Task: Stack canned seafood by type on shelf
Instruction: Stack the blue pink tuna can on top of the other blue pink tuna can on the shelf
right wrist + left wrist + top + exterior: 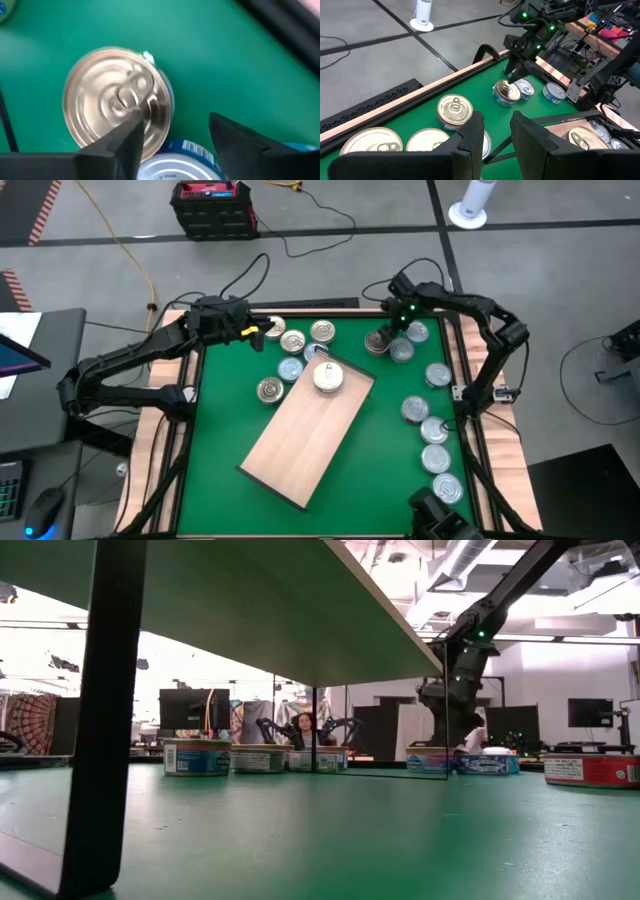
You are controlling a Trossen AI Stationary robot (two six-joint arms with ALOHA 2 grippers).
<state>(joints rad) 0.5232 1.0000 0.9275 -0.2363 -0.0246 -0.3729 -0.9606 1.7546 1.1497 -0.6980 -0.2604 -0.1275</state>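
Note:
The shelf [305, 430] is a tan wooden board standing slantwise on dark legs [108, 710] over the green table. One gold-lidded tin [328, 377] sits on its far end. Several tins [293, 342] lie near my left gripper [258, 335], which hovers open above them [495, 135]. My right gripper [385, 332] is open at the far right, over a gold-lidded tin [117, 105] that rests flat beside a blue-labelled tin [175, 162]. Several silver tins [435, 430] line the right edge. My right gripper comes from above, pointing down. One fingertip [132, 125] stands over the gold tin's lid near its rim [160, 107], and the other [235, 135] is past the rim over the green surface. I cannot tell whether it touches the tin.
A raised wooden rim [195, 375] frames the table. Tins [197, 757] stand in a row beyond the shelf's legs in the low view. Green surface shows bare at the near left [215, 440]. Cables and a black and red box [212, 205] lie on the floor beyond.

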